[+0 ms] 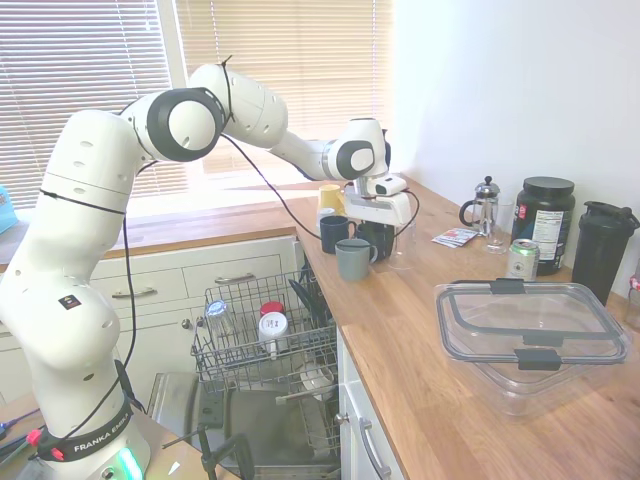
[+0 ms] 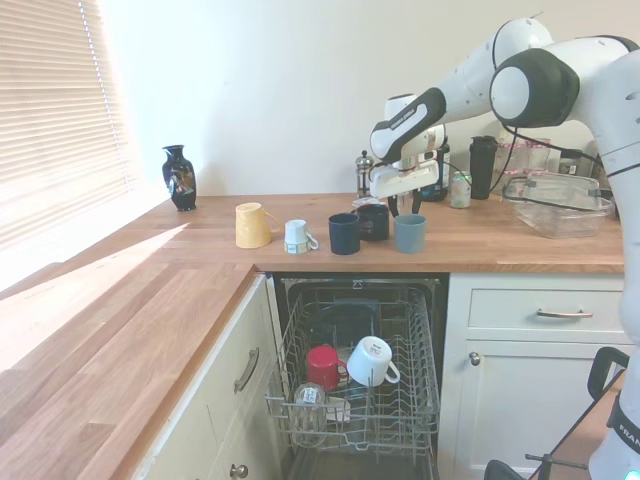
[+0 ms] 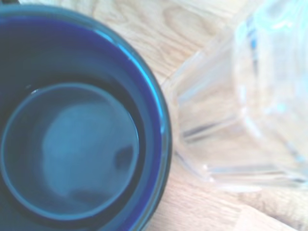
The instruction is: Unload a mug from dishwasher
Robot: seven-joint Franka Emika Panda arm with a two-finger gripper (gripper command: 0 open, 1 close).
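Observation:
The grey-green mug [image 1: 352, 259] [image 2: 409, 233] stands upright on the wooden counter, above the open dishwasher [image 1: 262, 345] [image 2: 358, 400]. Nothing holds it. My gripper [image 1: 377, 226] [image 2: 400, 205] hangs open just above and behind the mug, over a navy mug [image 1: 377, 240] [image 2: 374, 222] that fills the wrist view [image 3: 82, 130]. A second navy mug [image 1: 333, 233] [image 2: 343, 233] stands beside it. The pulled-out wire rack holds a red mug [image 2: 322, 366], a white mug [image 2: 370, 361] and a small glass.
A clear glass [image 1: 403, 245] [image 3: 240, 106] stands right by the navy mug. A yellow mug [image 2: 250, 225], a small white cup [image 2: 296, 236] and a dark vase [image 2: 179, 177] sit along the counter. A French press [image 1: 485, 205], black canisters and a clear lidded container [image 1: 530, 335] stand further along it.

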